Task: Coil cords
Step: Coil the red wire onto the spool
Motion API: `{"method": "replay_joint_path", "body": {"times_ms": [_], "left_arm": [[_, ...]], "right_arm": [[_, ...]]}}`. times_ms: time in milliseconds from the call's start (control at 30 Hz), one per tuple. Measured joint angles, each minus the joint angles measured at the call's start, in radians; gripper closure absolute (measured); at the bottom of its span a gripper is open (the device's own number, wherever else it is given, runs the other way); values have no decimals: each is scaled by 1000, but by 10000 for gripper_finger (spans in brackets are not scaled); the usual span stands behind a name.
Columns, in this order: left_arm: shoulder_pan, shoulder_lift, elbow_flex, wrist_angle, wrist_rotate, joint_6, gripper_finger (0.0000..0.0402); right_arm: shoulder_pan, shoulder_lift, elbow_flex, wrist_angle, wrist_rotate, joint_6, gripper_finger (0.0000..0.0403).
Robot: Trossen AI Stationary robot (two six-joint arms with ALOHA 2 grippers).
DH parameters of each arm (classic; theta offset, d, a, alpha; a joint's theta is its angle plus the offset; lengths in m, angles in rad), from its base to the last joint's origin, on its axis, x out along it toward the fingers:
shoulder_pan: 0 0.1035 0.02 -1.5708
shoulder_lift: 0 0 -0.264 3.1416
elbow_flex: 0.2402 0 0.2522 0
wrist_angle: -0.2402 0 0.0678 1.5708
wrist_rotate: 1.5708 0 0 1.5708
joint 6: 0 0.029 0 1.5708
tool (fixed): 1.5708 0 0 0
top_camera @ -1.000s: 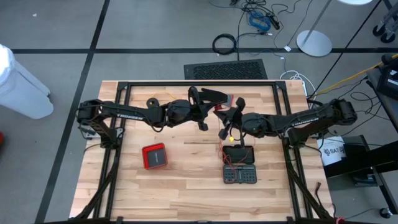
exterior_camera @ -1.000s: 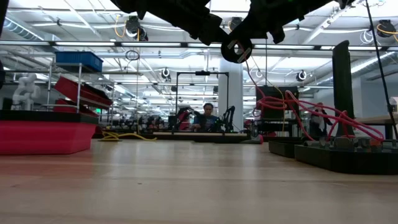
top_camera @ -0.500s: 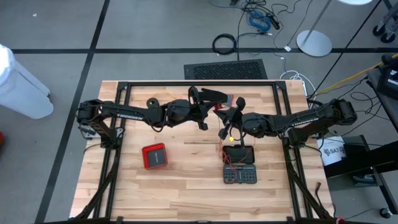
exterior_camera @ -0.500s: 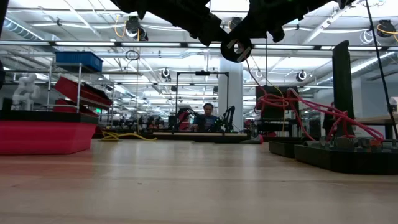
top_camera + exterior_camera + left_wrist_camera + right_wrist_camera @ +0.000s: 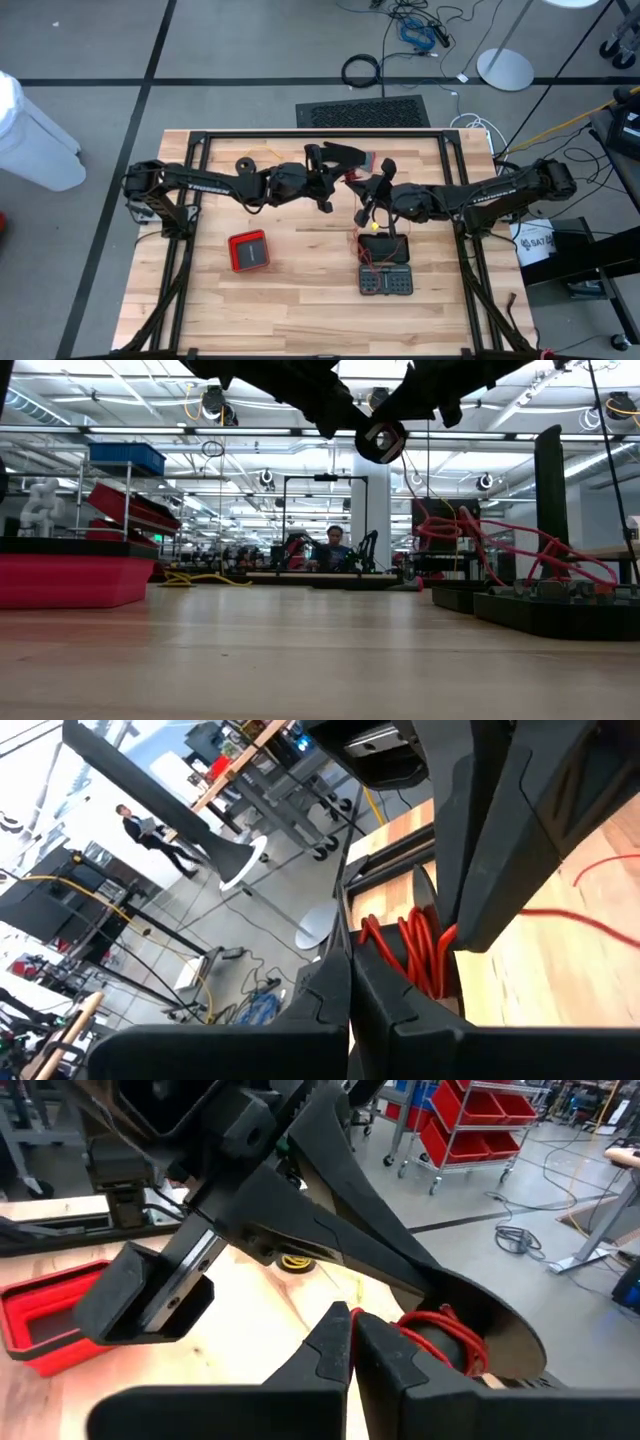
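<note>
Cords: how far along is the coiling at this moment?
Done: nothing clearly finished. In hand: both grippers, left and right, meet shut above the table's middle, with a red cord bunched in loops at their fingertips. Left: red cord trails loose to the black case, uncoiled.

One camera looks straight down on my whole table (image 5: pixel 300 290). Another sits at tabletop height, facing the room. Both wrist cameras look closely past my fingers.
</note>
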Motion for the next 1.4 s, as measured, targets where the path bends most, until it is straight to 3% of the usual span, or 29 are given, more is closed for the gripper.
{"method": "replay_joint_path", "body": {"times_ms": [300,733,1033,1400], "left_arm": [[1,1,-3,-38,1,4,401],[2,2,-3,-130,3,6,401],[2,1,-2,-129,7,26,401],[2,1,-1,-127,14,26,401]], "right_arm": [[12,4,5,67,-19,16,363],[12,-10,3,86,-2,-18,369],[62,8,1,-94,-13,114,368],[97,126,1,-99,-37,199,368]]}}
